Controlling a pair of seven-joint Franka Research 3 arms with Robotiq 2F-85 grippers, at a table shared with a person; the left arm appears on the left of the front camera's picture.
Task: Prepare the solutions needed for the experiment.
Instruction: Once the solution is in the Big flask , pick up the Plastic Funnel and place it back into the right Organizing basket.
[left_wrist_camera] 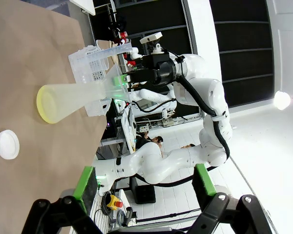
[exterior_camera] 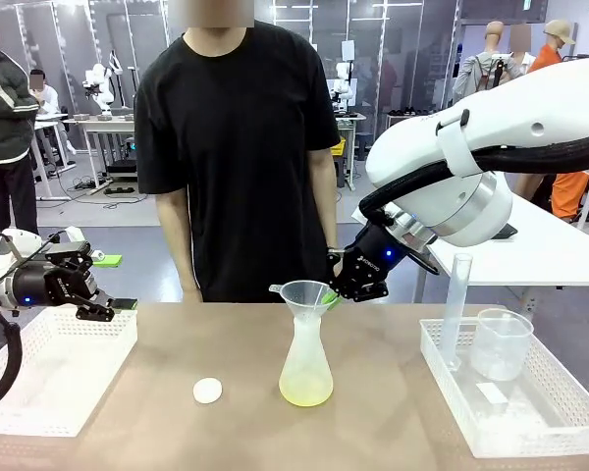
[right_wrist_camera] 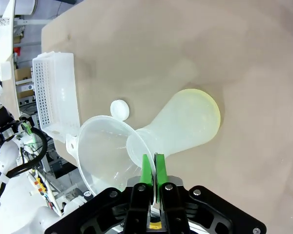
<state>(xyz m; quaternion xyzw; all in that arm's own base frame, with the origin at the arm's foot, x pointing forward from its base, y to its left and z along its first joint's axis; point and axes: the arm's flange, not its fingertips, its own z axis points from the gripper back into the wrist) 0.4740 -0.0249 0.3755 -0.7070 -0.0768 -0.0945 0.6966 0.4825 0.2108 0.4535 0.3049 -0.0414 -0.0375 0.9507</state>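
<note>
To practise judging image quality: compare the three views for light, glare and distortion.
Front view: even light, no harsh shadow around the conical flask. Left wrist view: rolled sideways, a lamp flares at the right edge. Right wrist view: wide-angle, so the near funnel looms larger than the flask, with the right tool sharp.

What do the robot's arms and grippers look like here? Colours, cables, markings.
Glossy white right arm with a silver wrist ring, a white strap and a black cable bundle running along it. Black right gripper: green pads, white Robotiq lettering, blue light. Black left gripper: same green pads, blue light, black cable looping off it.
</note>
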